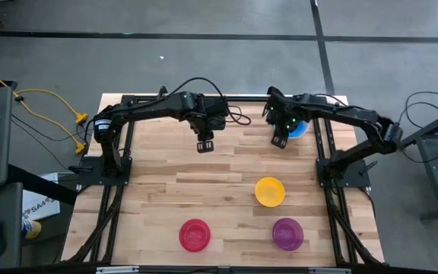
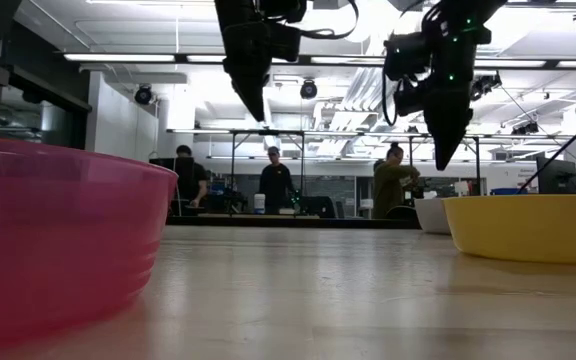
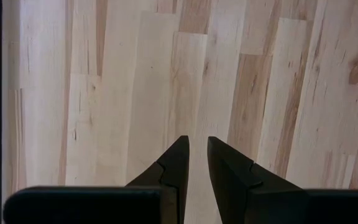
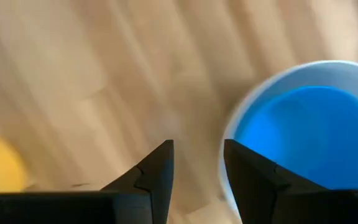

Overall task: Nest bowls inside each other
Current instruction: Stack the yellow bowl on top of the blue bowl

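Right gripper (image 4: 197, 162) open, holding nothing, hovers upper right of high view, beside round blue plastic bowl (image 4: 303, 134) nested in white plastic bowl (image 4: 229, 124). Left gripper (image 3: 197, 158) narrow-gapped, empty, upper centre. Next, you likely fetch yellow plastic bowl (image 1: 269, 191); pinkish red bowl (image 1: 195, 234) and purple bowl (image 1: 287, 233) wait lower frame.

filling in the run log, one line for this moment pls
left gripper empty over bare table | right gripper open, empty, beside blue-in-white bowls | yellow, pink, purple unnested
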Controlling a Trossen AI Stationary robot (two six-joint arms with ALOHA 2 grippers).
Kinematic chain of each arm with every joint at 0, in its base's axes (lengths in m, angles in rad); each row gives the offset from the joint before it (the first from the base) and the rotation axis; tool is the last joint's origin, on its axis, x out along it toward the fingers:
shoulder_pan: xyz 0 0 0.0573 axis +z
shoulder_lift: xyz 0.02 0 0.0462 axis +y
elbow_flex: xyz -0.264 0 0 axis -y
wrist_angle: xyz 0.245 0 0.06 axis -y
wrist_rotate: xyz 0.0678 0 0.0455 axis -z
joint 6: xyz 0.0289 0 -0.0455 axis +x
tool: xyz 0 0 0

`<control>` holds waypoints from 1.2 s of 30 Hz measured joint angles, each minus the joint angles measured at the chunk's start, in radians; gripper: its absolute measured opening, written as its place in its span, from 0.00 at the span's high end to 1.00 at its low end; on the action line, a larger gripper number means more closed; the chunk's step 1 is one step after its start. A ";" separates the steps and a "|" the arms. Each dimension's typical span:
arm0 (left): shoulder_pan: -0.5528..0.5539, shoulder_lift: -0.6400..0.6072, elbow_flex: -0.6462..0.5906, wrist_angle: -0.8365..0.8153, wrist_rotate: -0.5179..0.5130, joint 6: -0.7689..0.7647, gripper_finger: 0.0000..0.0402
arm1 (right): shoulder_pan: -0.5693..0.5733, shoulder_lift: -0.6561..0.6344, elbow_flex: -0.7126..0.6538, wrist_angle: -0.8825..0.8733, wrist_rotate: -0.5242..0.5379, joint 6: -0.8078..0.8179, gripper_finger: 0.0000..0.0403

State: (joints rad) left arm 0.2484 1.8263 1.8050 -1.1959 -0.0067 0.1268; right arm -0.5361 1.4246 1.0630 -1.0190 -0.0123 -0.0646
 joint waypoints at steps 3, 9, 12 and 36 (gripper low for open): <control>0.000 0.000 0.000 -0.020 0.000 0.000 0.86 | 0.062 0.000 0.000 -0.028 -0.015 0.023 0.67; 0.000 0.000 0.000 -0.040 0.000 -0.021 0.86 | 0.197 0.000 0.000 -0.047 -0.020 0.081 0.68; 0.000 0.000 0.000 -0.043 0.000 -0.027 0.86 | 0.256 0.000 0.000 -0.055 -0.019 0.110 0.70; -0.107 0.000 0.000 -0.071 0.026 -0.081 0.86 | 0.604 0.000 -0.001 -0.057 -0.015 0.434 0.73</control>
State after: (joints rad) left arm 0.1418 1.8263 1.8053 -1.2671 0.0189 0.0456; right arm 0.0679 1.4246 1.0618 -1.0761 -0.0277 0.3698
